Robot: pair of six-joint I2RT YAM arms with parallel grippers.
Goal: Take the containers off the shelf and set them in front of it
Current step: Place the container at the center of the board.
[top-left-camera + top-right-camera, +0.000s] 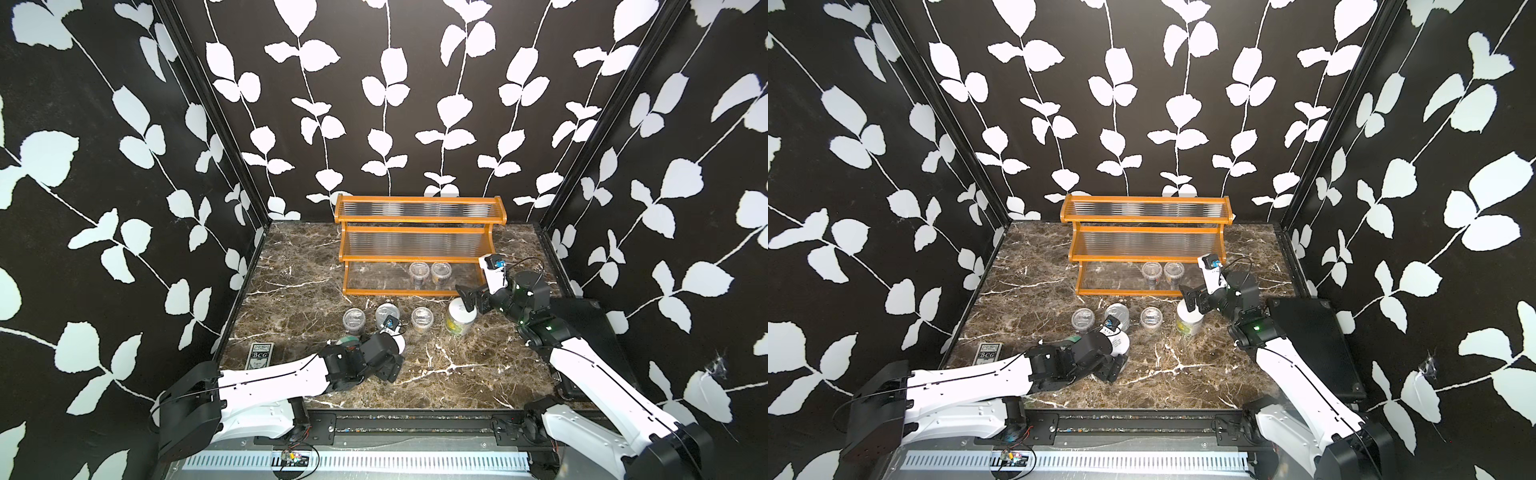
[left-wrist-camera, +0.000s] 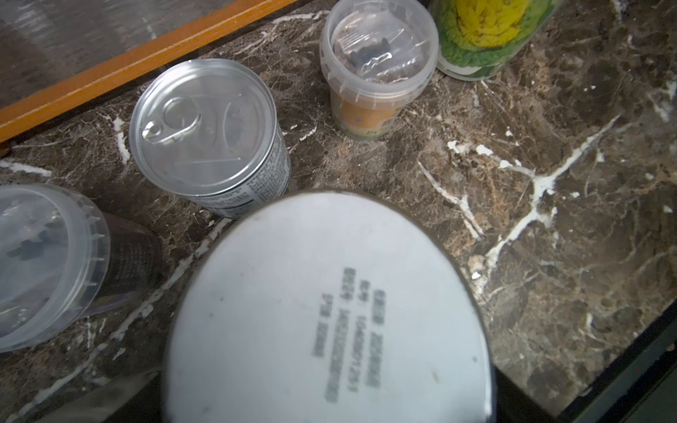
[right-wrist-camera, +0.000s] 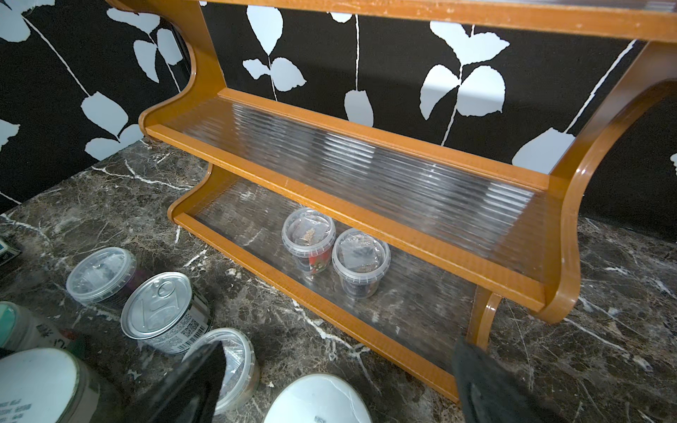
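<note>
Far left, the card box (image 1: 262, 355) reads "BCG". Next along, the left gripper (image 1: 397, 341) sits right over the white-lid jar (image 2: 329, 311), whose stamped code is too blurred to read; gripping or not, can't tell. Just behind stands the silver tin can (image 1: 386, 314), barcode showing. On the right, the right gripper (image 3: 339, 348), jaws wide and empty, hovers above the yellow-green jar (image 1: 460, 318). Two tubs (image 1: 419, 274) sit just beyond on the shelf (image 1: 419, 245), bottom tier.

The shelf (image 1: 419, 230) has an orange-brown frame and clear ribbed tiers. The table (image 1: 457, 374) is brown marble veined white; the walls (image 1: 374, 104) are black with white leaves. The can (image 2: 205, 135) is silver, the jar (image 2: 491, 33) label yellow-green, the box (image 1: 262, 355) black-and-white.
</note>
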